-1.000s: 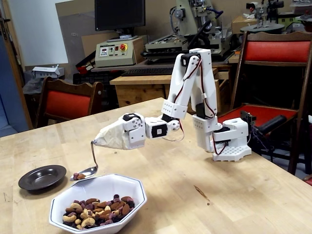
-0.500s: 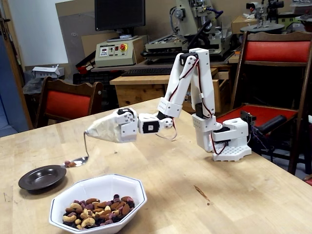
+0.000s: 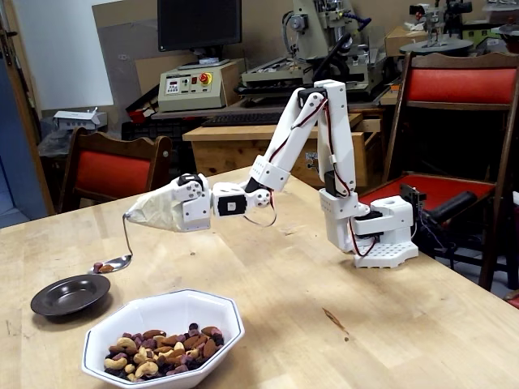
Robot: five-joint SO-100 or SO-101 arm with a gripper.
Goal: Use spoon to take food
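Nearest to us in the fixed view stands a white octagonal bowl [image 3: 166, 336], below the gripper and slightly to its right, with the food [image 3: 162, 350], cashews, brown nuts and dark dried fruit, heaped in its near-left part. Beyond it and to the left we see a small dark dish [image 3: 70, 294] on the wooden table [image 3: 340, 324]. The spoon [image 3: 120, 253] hangs down from the gripper [image 3: 130, 217], its thin handle bent, its bowl level just above the dish's far right rim and carrying a few pieces of food. The gripper's tip is wrapped in pale cloth or tape, so we cannot tell how its fingers stand; the spoon handle comes out of that wrapped tip. Farther back, the arm [image 3: 312, 138] stretches left from its white base [image 3: 381, 235]: the upper link rises, the forearm slopes down, the wrist lies almost level.
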